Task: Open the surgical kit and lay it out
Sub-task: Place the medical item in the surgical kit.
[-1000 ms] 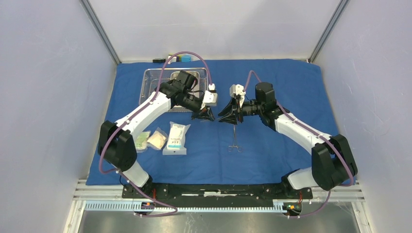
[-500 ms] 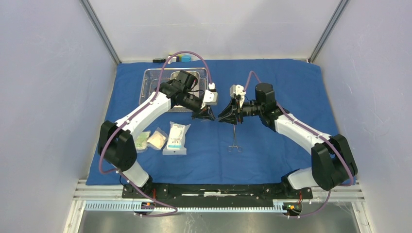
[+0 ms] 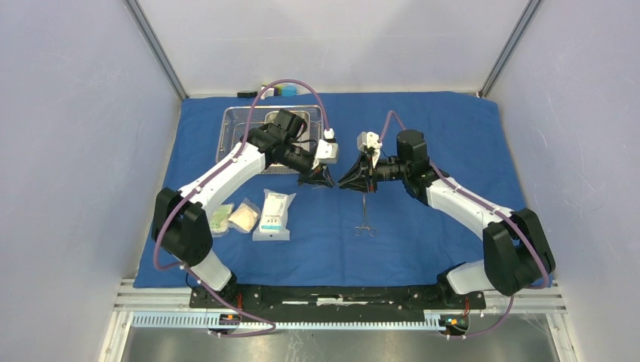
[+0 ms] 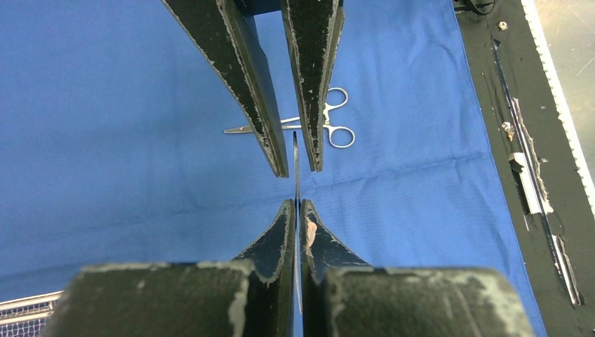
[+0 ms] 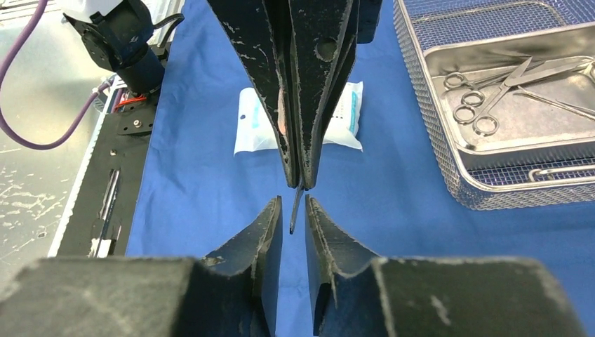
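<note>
The slim instrument [image 4: 295,168] is clamped in the closed left gripper [image 4: 297,208] above the middle of the blue cloth [image 3: 453,128]. The right gripper [image 5: 293,203] stands parted around its tip. It should be closed squarely before the left grip is released.

Top view: fixed, high behind the arm bases [image 3: 215,275], looking down and forward over the whole cloth [image 3: 468,121]. Left wrist: very close, sighting along the left tool [image 4: 295,205] across the cloth toward the right tool [image 4: 298,168]. Right wrist: equally close, facing the opposite way. Shared by both wrists: the two tool tips and the instrument [image 4: 295,179] between.
</note>
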Robot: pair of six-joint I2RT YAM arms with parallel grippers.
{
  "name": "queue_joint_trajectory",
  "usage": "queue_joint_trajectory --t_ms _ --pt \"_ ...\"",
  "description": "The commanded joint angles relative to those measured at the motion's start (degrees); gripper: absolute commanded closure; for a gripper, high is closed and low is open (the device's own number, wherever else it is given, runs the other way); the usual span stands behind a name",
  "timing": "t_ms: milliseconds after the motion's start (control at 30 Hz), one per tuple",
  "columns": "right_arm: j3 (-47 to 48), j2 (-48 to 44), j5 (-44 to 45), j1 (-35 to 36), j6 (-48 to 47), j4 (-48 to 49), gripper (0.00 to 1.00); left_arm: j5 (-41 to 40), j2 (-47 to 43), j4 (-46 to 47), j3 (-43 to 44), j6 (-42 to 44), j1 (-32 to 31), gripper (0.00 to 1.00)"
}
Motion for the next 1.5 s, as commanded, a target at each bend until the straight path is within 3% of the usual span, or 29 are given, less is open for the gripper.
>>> queue_joint_trajectory --t_ms 0,167,300,433,500,533,667,967,1300,1367,1467 --pt "-0.4 0.4 -1.1 0.4 1.2 2.6 0.79 1.9 -2.4 1.6 0.0 -1.5 -0.4 0.98" --pt "-0.6 -0.3 0.4 0.4 0.6 2.3 0.97 1.9 -2.4 1.6 -0.1 -1.5 -0.4 0.98" --pt "-0.9 -1.2 2.0 0.3 -1.1 1.5 1.0 1.8 -2.7 1.6 -0.1 -1.4 -0.4 0.97" --pt "-0.5 -2.9 3.8 0.3 -5.1 -1.5 1.0 1.2 -2.8 2.3 0.2 -4.1 0.0 0.71" --pt "0.1 -3.8 5.0 0.2 -7.8 -3.7 1.0 0.4 -3.1 3.8 0.1 -7.3 0.8 0.49" --pt "0.4 -4.4 5.8 0.2 -8.8 -4.9 1.0 0.2 -3.4 5.0 0.0 -9.5 1.7 0.43" --pt "0.8 -7.3 11.6 0.1 -10.9 -6.7 1.0 1.1 -4.7 14.3 -1.2 -25.8 6.9 0.26" --pt "7.6 -7.1 30.8 -0.2 -8.3 -7.8 1.0 -5.8 -7.2 53.7 -14.8 -84.9 15.9 0.2" --pt "12.3 -5.7 41.0 -0.3 -1.4 -7.1 1.0 -12.6 0.3 82.6 -22.4 -125.4 14.3 0.15" --pt "11.8 -5.6 40.7 -0.3 0.1 -6.3 1.0 -12.6 2.8 89.0 -22.4 -131.1 12.6 0.15" --pt "10.9 -5.6 38.8 -0.3 1.9 -4.6 1.0 -13.9 5.1 91.2 -22.4 -135.8 10.5 0.16"
